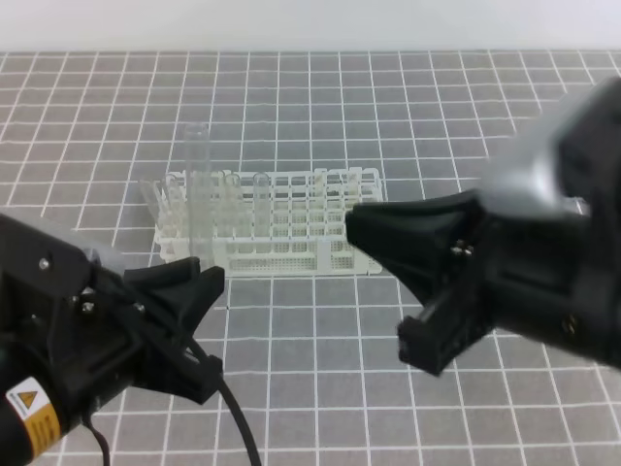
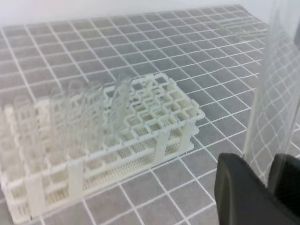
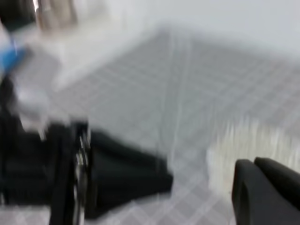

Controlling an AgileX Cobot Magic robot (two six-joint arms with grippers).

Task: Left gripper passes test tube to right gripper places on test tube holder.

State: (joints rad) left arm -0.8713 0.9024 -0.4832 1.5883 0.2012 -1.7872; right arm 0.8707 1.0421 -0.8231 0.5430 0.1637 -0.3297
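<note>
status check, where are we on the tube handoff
Left gripper gripping test tube upright. Right gripper open, apart from it, no handoff yet. Test tube holder behind, other tubes standing in it. Nothing between grippers.

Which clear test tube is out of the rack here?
The test tube held upright by the left gripper, in front of the test tube holder; its top rises above the racked tubes.

We count: one white plastic lattice test tube holder (image 1: pixel 291 228) | two black two-fingered grippers, left (image 1: pixel 199 325), right (image 1: pixel 408 282) | several clear glass tubes (image 1: pixel 228 199), exact number unclear
</note>
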